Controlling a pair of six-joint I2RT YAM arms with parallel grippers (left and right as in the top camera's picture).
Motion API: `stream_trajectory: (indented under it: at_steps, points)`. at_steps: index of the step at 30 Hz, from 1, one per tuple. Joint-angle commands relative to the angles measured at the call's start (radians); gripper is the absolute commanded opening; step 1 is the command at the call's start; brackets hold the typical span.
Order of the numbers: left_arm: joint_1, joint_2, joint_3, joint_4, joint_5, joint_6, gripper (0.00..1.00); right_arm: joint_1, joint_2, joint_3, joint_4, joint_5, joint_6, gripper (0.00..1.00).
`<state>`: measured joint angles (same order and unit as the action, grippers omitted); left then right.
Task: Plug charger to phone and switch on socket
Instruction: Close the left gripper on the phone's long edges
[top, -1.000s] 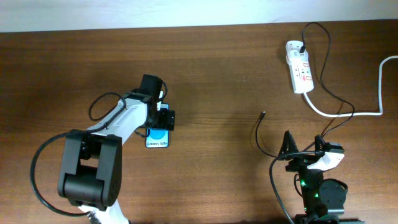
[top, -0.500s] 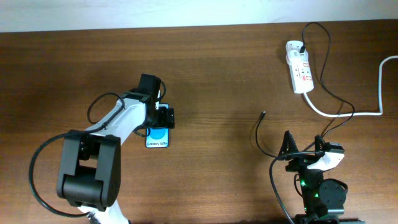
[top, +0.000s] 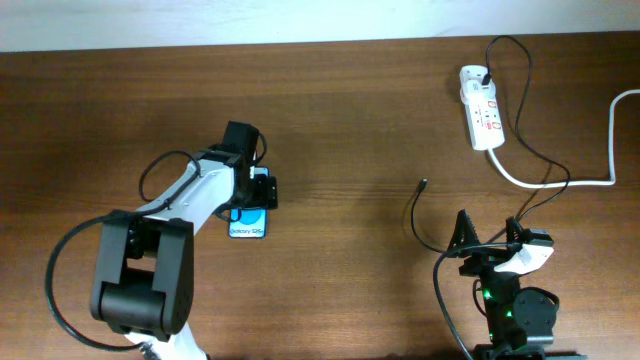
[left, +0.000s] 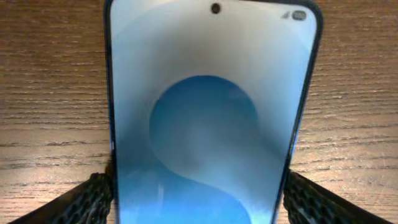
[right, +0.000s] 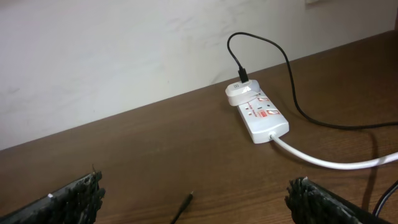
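Observation:
The phone (top: 248, 227), with its blue screen up, lies on the wooden table left of centre. My left gripper (top: 252, 208) is shut on it, one finger against each long edge. In the left wrist view the phone (left: 205, 112) fills the frame between the fingertips of the left gripper (left: 199, 202). The charger is a thin black cable. Its connector tip (top: 424, 184) lies free on the table and its white adapter (top: 487, 75) sits in the socket (top: 483, 115) at the back right. My right gripper (top: 488, 233) is open and empty. The connector tip (right: 185, 204) lies just ahead of the right gripper (right: 198, 198), to its left.
A thick white cord (top: 560, 183) runs from the socket to the right edge. It also shows in the right wrist view (right: 329, 163). The socket (right: 261, 113) lies near the pale back wall. Black cable loops cross the table (top: 340, 120) beside my right arm.
The left gripper and the phone have shifted slightly left and towards the front. The right arm, cable and socket have not moved.

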<state>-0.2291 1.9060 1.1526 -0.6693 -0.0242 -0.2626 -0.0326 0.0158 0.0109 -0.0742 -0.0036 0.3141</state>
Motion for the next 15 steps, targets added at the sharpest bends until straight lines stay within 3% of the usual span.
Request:
stream_trajectory:
  at_steps: [1,11,15]
  points:
    - [0.000,0.080,-0.073,-0.023,0.083,-0.019,0.88,0.008,-0.009,-0.005,-0.005,0.009,0.001,0.98]
    - [0.000,0.080,-0.073,-0.024,0.053,0.010,0.83,0.008,-0.009,-0.005,-0.005,0.009,0.002,0.98]
    - [0.000,0.080,-0.073,-0.024,0.034,0.048,0.77,0.008,-0.009,-0.005,-0.005,0.008,0.002,0.98]
